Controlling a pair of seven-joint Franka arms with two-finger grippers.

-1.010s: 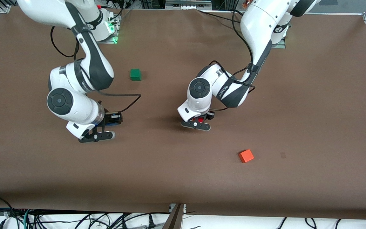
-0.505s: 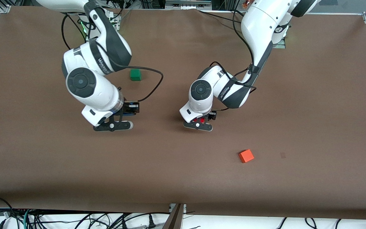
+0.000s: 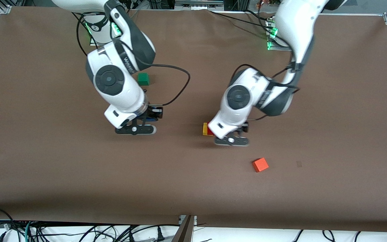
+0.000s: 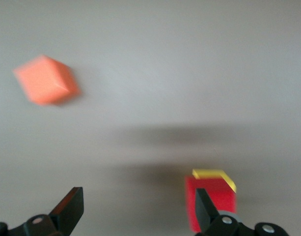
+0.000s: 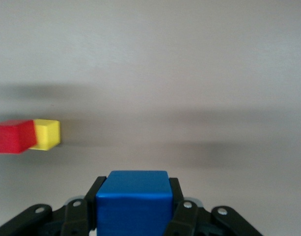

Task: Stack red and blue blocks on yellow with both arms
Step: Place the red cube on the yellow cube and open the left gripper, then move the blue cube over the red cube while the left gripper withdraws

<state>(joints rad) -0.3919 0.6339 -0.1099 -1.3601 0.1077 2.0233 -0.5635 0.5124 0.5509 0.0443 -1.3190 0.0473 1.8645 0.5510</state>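
The red block [image 3: 209, 131] sits on the yellow cube [image 3: 205, 128] near the table's middle, partly hidden by the left hand. My left gripper [image 3: 231, 140] is open and empty, just beside this stack toward the left arm's end. In the left wrist view the red block [image 4: 211, 199] on the yellow cube [image 4: 214, 174] lies next to one finger [image 4: 203, 206]. My right gripper [image 3: 134, 129] is shut on the blue block [image 5: 134, 201] and holds it above the table, toward the right arm's end from the stack. The right wrist view shows the red block [image 5: 12, 136] and the yellow cube [image 5: 47, 134] ahead.
An orange cube [image 3: 260, 164] lies nearer the front camera than the stack, toward the left arm's end; it also shows in the left wrist view [image 4: 46, 79]. A green cube [image 3: 143, 78] lies close to the right arm's elbow, farther from the front camera.
The left gripper let go of the red block on the yellow cube and drew away toward the left arm's end. The right arm carried the blue block toward the table's middle.
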